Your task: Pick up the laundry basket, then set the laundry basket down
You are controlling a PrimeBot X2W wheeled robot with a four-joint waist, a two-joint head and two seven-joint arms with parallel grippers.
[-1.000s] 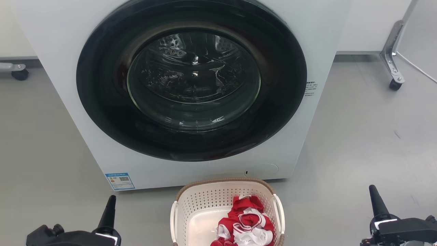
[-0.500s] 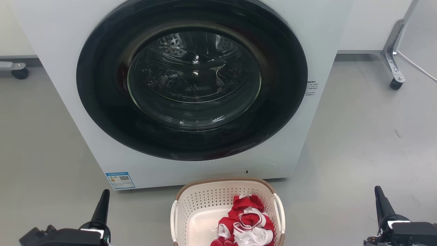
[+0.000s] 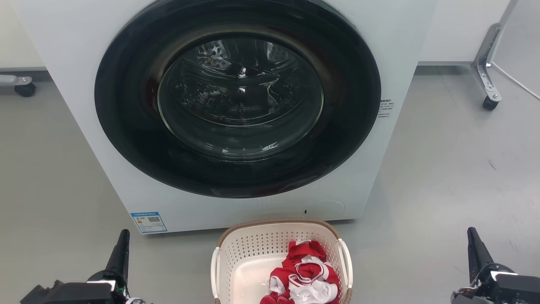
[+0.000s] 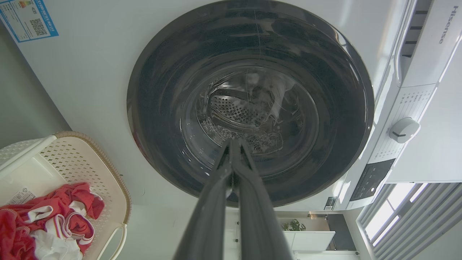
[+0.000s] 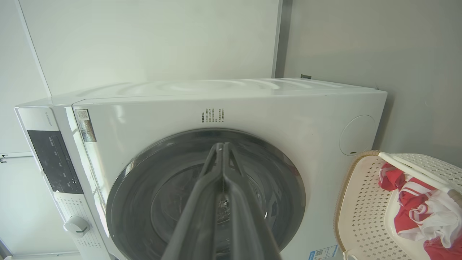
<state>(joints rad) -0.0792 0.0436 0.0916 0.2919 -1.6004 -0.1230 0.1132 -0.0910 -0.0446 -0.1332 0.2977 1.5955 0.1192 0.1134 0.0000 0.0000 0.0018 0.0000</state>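
The cream-white laundry basket (image 3: 249, 249) with a brown woven-look rim stands on the floor right in front of the washing machine, at the bottom middle of the head view. Red and white clothes (image 3: 306, 274) lie in its right half. It also shows at the lower left of the left wrist view as the laundry basket (image 4: 77, 164), and at the lower right of the right wrist view as the laundry basket (image 5: 361, 209). My left gripper (image 3: 121, 245) is shut, well to the basket's left. My right gripper (image 3: 473, 244) is shut, far to its right. Neither touches the basket.
A white front-loading washing machine (image 3: 76, 84) with a closed dark round door (image 3: 238, 97) rises just behind the basket. Grey floor (image 3: 443, 177) spreads on both sides. A metal leg on a caster (image 3: 489, 103) stands at the far right, another caster (image 3: 24, 89) at the far left.
Both grippers have slid outward in the head view, the left one further left, the right one further right. The basket stays put.
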